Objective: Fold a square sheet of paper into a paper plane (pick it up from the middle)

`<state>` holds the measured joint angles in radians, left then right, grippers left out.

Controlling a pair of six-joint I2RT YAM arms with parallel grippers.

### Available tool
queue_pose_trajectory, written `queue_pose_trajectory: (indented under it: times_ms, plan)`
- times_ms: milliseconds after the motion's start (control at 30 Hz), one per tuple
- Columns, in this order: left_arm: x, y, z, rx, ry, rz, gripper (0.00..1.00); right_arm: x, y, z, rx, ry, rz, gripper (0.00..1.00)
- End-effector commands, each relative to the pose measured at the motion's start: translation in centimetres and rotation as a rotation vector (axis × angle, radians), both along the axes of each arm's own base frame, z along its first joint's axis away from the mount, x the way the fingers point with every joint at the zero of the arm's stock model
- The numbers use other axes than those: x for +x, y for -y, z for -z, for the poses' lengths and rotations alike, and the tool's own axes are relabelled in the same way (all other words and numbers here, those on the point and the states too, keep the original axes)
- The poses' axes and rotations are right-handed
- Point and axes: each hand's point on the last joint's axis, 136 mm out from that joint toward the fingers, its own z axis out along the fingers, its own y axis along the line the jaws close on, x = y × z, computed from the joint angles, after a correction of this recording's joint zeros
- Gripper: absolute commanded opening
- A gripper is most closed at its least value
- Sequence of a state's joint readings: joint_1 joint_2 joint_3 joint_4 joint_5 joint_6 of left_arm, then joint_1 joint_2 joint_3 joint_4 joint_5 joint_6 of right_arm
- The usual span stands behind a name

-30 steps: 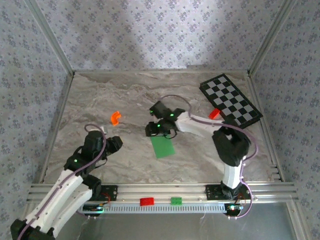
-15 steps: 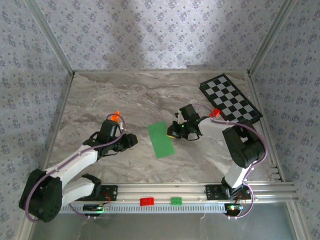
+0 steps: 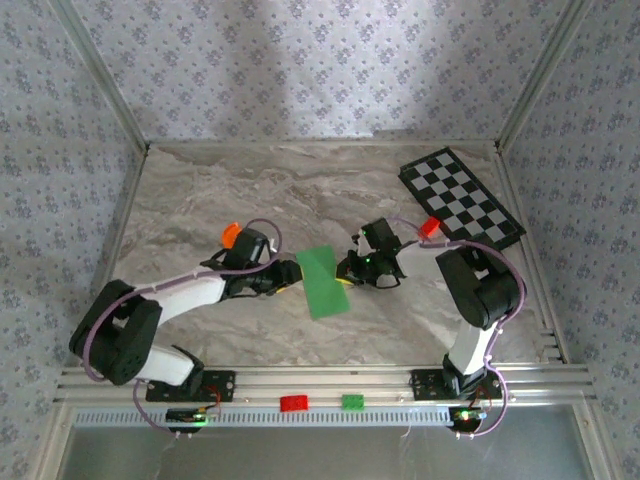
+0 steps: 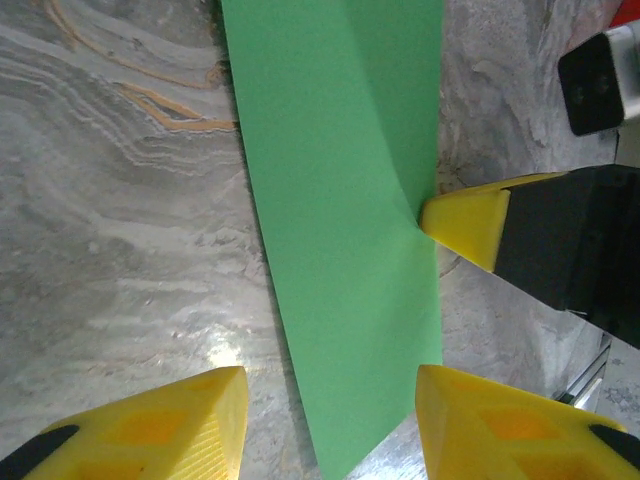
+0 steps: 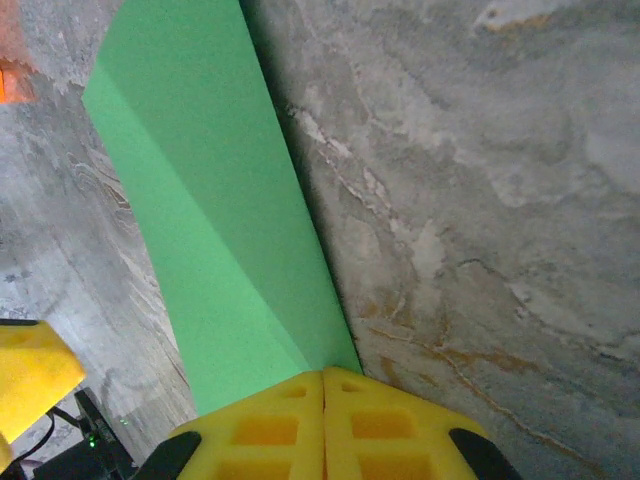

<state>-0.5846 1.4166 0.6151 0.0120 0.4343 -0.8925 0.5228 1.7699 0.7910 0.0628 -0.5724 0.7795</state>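
While left gripper (image 3: 287,281) stands open at left edge of green paper sheet (image 3: 322,282), right gripper (image 3: 346,276) is closed, yellow fingertips pinching sheet's right edge. Sheet lies mid-table on marble tabletop (image 3: 200,200), showing as narrow rectangle. Right edge raised slightly at pinch, crease running out from it. Left wrist view: left fingers (image 4: 215,405) well apart, corner of sheet (image 4: 340,200) between them. Orange curved piece just behind left wrist. Red brick (image 3: 429,227) beside checkered board (image 3: 460,198), far right.
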Motion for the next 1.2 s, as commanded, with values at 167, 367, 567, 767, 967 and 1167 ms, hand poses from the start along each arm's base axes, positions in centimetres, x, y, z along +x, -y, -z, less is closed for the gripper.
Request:
queue_pose_trajectory:
  times_ms: [167, 367, 567, 767, 967, 1167]
  plan:
    - [0.8, 2.3, 0.7, -0.034, -0.033, 0.002, 0.45, -2.4, 2.7, 3.2, -0.090, -0.122, 0.073, 0.09]
    - [0.4, 3.1, 2.1, -0.040, -0.072, 0.018, 0.41, -2.3, 3.2, 3.4, -0.093, -0.127, 0.085, 0.09]
    - [0.2, 3.6, 2.5, -0.064, -0.087, 0.030, 0.37, -2.2, 3.5, 3.4, -0.100, -0.127, 0.092, 0.09]
    - [0.1, 4.0, 2.8, -0.074, -0.095, 0.043, 0.36, -2.3, 3.5, 3.7, -0.104, -0.133, 0.095, 0.09]
    - [0.2, 4.3, 2.7, -0.093, -0.085, 0.045, 0.35, -2.4, 3.6, 3.6, -0.106, -0.133, 0.095, 0.10]
    - [0.5, 4.5, 2.2, -0.107, -0.072, 0.042, 0.34, -2.4, 3.6, 3.8, -0.107, -0.136, 0.096, 0.10]
